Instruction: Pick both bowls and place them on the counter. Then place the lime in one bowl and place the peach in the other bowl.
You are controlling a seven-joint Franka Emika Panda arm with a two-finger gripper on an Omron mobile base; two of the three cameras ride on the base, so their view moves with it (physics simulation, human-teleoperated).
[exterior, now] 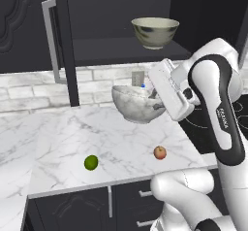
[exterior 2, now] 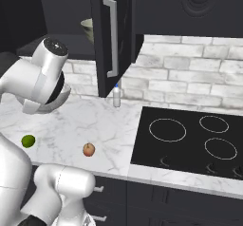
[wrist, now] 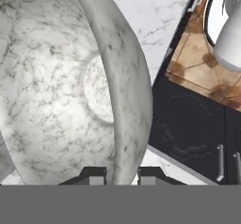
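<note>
Right now your jaws are clenched on the rim of the marbled bowl (exterior: 137, 104), one finger inside the wall and one outside, holding it in the air above the surface (exterior: 72, 142). You can see its inside is bare. Your mottled bowl (exterior: 155, 32) sits on the cabinet shelf (exterior: 111, 48) above, contents hidden. Your lime (exterior: 91, 162) and peach (exterior: 160, 152) lie well apart on the surface near its front edge.
</note>
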